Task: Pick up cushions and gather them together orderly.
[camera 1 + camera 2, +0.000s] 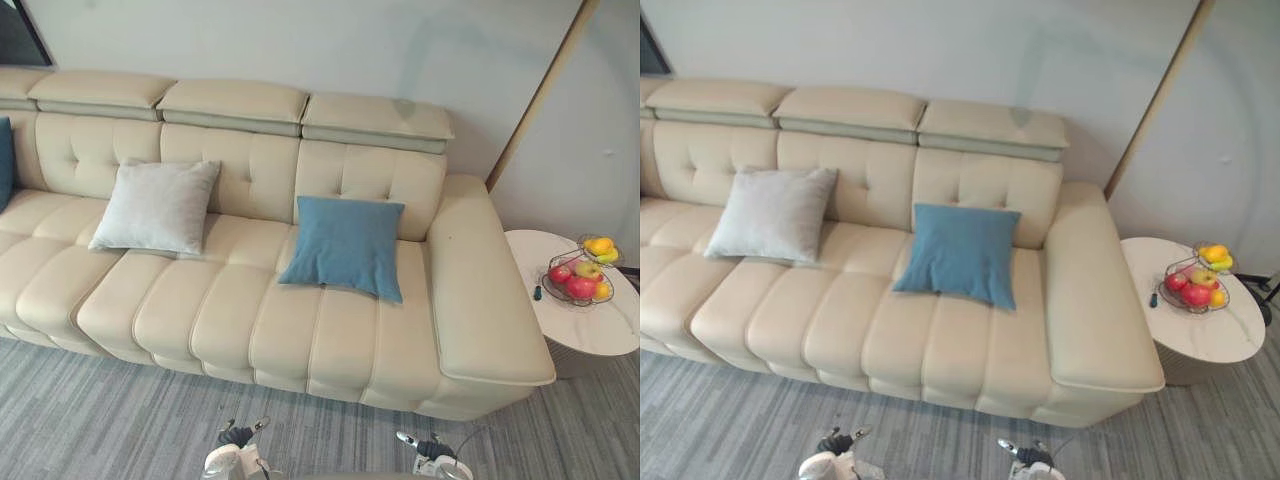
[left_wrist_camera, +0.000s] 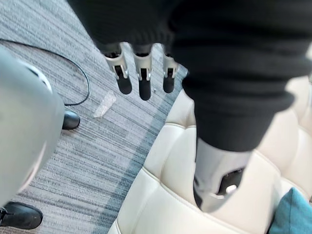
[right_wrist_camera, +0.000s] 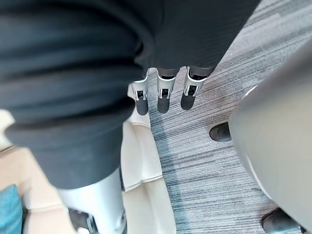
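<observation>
A light grey cushion (image 1: 155, 207) leans against the back of the cream sofa (image 1: 200, 310), left of its middle. A blue cushion (image 1: 345, 245) lies tilted against the backrest on the right seat, close to the armrest (image 1: 480, 290). The edge of a darker blue cushion (image 1: 5, 160) shows at the far left. My left hand (image 2: 141, 78) hangs over the grey carpet beside the sofa's front, fingers straight and empty. My right hand (image 3: 163, 95) hangs the same way, fingers straight, holding nothing. Both hands are well short of the cushions.
A round white side table (image 1: 600, 325) stands right of the sofa's armrest, with a wire basket of fruit (image 1: 580, 275) on it. Grey striped carpet (image 1: 120, 420) runs along the sofa's front. A wall stands close behind the sofa.
</observation>
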